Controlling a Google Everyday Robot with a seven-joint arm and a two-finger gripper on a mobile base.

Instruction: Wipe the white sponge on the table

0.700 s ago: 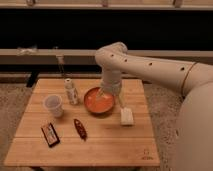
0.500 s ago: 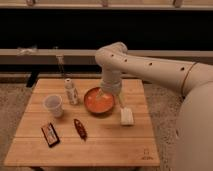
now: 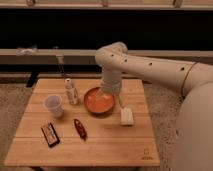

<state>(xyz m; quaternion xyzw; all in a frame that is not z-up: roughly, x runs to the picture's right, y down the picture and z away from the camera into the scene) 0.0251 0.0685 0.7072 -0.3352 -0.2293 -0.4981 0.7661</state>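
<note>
My white arm [image 3: 150, 67] fills the right of the frame and bends down over the middle of the table [image 3: 100, 150], a square top of light wooden planks. I judge it is set there to come down on the sponge from above.

The orange bowl [image 3: 99, 101] sits at centre frame, and I see nothing in it but its own glossy inside. Left of it stands a translucent plastic cup [image 3: 53, 105]; I cannot tell whether anything is in it. A small white labelled bottle [image 3: 71, 92] stands upright between cup and bowl.

The white sponge [image 3: 127, 116] lies flat on the table just right of the bowl, apart from its rim. The gripper [image 3: 120, 102] hangs well above and to the left of the sponge, high over the bowl's right part, jaws spread wide with nothing between them.

At lower left lie a dark flat packet [image 3: 50, 134] and a reddish-brown wrapped item [image 3: 80, 128], well apart from the sponge.
</note>
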